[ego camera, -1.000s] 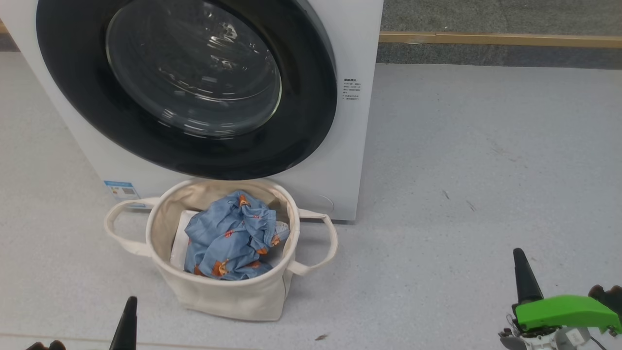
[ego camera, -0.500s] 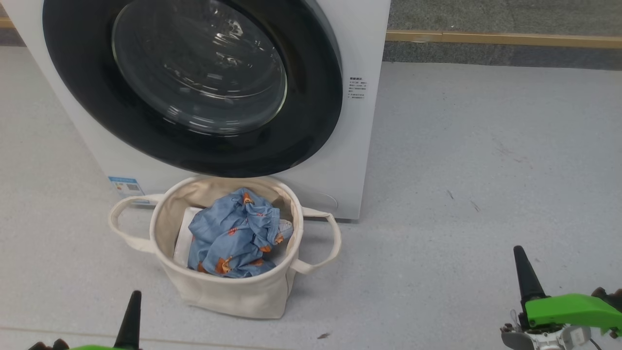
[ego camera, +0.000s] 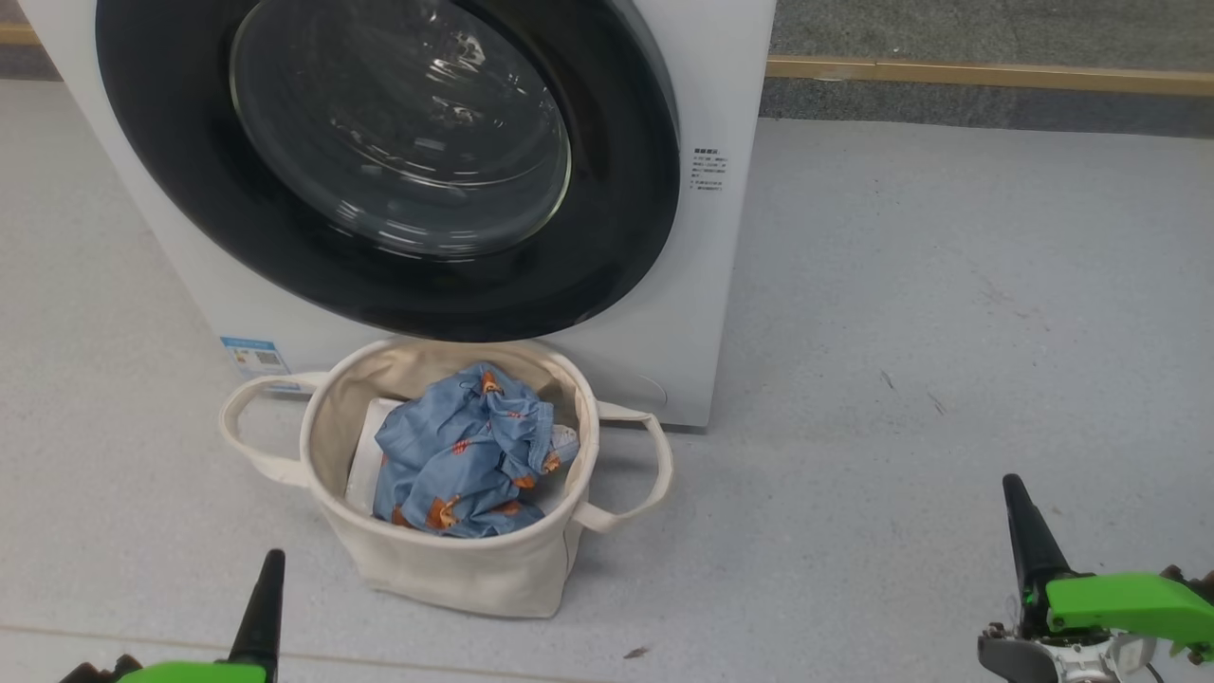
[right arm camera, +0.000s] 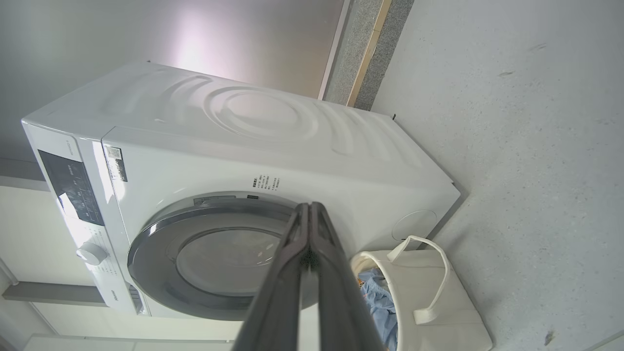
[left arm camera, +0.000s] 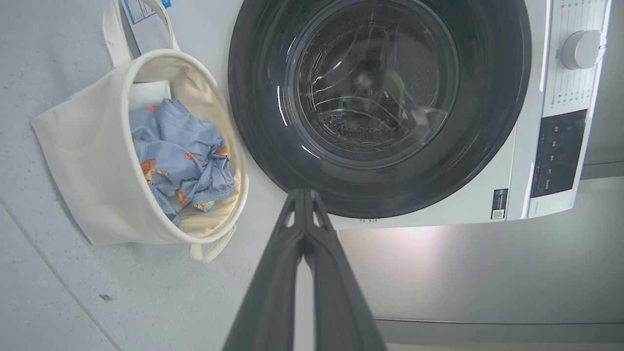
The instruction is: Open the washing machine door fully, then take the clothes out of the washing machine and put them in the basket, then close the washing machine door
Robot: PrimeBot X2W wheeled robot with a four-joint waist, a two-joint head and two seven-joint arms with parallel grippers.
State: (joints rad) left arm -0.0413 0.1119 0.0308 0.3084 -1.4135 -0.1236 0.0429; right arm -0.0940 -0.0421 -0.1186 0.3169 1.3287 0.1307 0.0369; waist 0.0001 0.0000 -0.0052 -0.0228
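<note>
A pale grey speckled floor (ego camera: 948, 332) runs back to a tan strip (ego camera: 948, 72) at the foot of the far wall.

At the lower left of the head view, the left end effector (ego camera: 273, 569) hangs above bare floor. Its two dark fingers are pressed together into one point and carry nothing.

Just right of it the basket (ego camera: 455, 569) stands on the floor in front of the washing machine (ego camera: 721, 285), with a loop handle sticking out to each side. The clothes (ego camera: 455, 455) lie crumpled inside it, blue with small orange figures. They rest on a white folded sheet (ego camera: 365, 455) that shows along their left edge. A blue sticker (ego camera: 254, 356) sits low on the washer's front, just behind the basket's left handle.

Above the basket, the washing machine door (ego camera: 190, 209) lies shut against the front panel. Through its glass, the left wrist view shows the perforated drum. A small printed label (ego camera: 709, 169) sits right of the door. In the left wrist view a round dial (left arm camera: 582, 48) and a dark control panel (left arm camera: 558, 151) line the washer's top end.

Far right, well apart from the basket, the right end effector (ego camera: 1013, 489) also has its fingers closed together on nothing, above a green cover (ego camera: 1129, 602).
</note>
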